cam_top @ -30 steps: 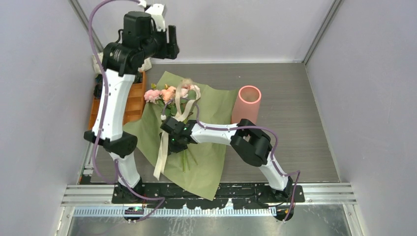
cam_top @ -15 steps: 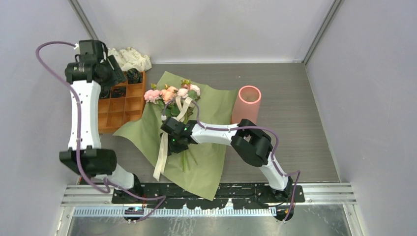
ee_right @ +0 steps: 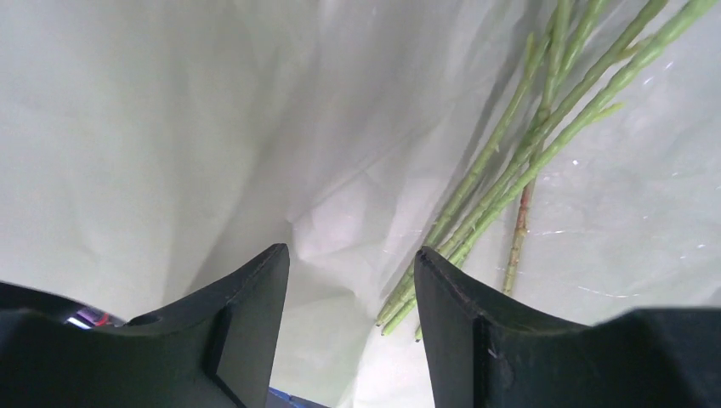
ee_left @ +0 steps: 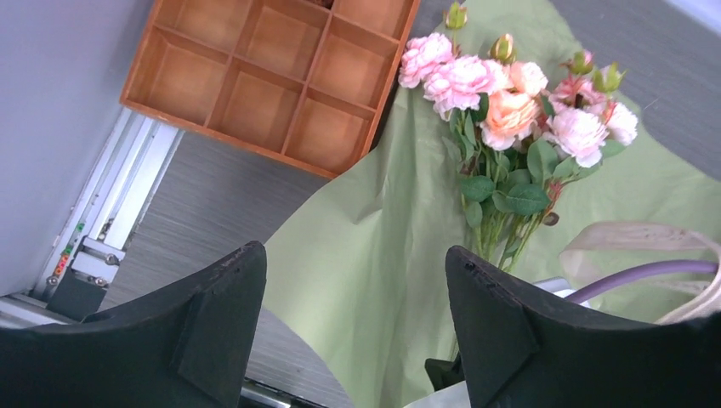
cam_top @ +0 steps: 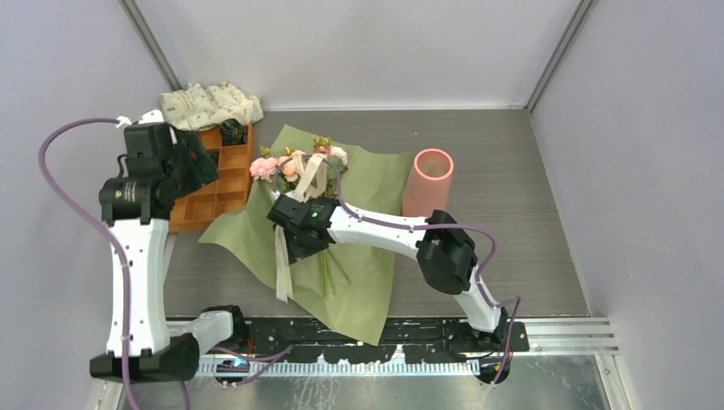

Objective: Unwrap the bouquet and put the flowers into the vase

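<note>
I see the pink and peach flowers on thin green stems lying on the opened olive-green wrapping paper on the grey worktop. My right fingers stand apart over the paper, just beside the stems, gripping nothing. My left fingers are also apart and empty, above the orange wooden compartment tray. The tall salmon-pink cylinder vase stands upright at the paper's right edge.

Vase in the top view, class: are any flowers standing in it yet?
No, the vase stands with nothing in its mouth, while the flowers lie on the green paper.
</note>
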Robot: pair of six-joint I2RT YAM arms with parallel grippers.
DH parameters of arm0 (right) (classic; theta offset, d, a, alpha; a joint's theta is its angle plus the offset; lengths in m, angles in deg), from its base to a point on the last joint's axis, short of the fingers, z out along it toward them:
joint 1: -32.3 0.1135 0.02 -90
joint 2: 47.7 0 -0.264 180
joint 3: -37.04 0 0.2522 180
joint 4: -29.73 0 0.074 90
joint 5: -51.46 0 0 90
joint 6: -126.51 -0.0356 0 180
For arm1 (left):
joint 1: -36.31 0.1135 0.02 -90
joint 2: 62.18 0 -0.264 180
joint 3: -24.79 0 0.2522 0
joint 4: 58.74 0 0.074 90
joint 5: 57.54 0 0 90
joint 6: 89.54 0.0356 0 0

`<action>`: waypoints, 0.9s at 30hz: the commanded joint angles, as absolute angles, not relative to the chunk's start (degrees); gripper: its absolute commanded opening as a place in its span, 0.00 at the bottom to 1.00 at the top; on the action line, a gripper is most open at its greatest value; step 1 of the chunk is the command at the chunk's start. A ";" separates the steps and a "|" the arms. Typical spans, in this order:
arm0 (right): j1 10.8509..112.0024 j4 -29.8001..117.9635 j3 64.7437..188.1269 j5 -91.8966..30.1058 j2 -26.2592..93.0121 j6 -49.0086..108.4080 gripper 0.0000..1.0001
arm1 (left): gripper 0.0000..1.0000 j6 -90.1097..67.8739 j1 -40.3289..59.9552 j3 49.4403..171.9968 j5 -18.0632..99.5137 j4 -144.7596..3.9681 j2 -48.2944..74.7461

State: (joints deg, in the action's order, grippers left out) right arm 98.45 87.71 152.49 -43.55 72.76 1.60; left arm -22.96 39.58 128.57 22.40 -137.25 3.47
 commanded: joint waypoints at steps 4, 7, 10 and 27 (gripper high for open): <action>99.07 92.23 157.34 -49.49 65.14 3.40 0.61 | 0.78 -24.02 39.74 127.52 21.39 -133.93 -3.29; 99.03 93.94 155.81 -52.78 60.49 3.38 0.61 | 0.78 -23.86 39.82 127.01 21.95 -133.92 -2.97; 99.08 96.31 151.27 -58.99 49.81 2.96 0.62 | 0.77 -24.35 39.81 125.72 24.51 -132.60 -2.91; 99.03 115.66 143.02 -84.73 13.55 -10.85 0.63 | 0.76 -25.45 39.59 125.82 30.29 -130.40 -1.59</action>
